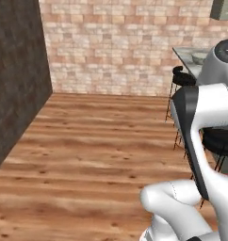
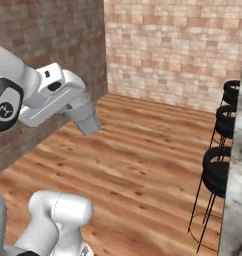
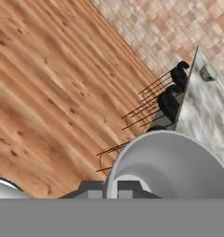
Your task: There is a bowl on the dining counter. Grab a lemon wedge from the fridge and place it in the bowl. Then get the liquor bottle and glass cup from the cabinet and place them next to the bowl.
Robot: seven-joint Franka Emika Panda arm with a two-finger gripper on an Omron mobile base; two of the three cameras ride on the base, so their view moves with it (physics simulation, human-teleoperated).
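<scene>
The gripper point(image 3: 111, 190) is clamping a cup point(image 2: 86, 117) by its rim. Stools point(image 2: 219, 170) are standing beside the counter point(image 2: 238, 200)

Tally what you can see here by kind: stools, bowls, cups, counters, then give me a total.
Stools: 3
Bowl: 1
Cup: 1
Counter: 1
Total: 6
</scene>
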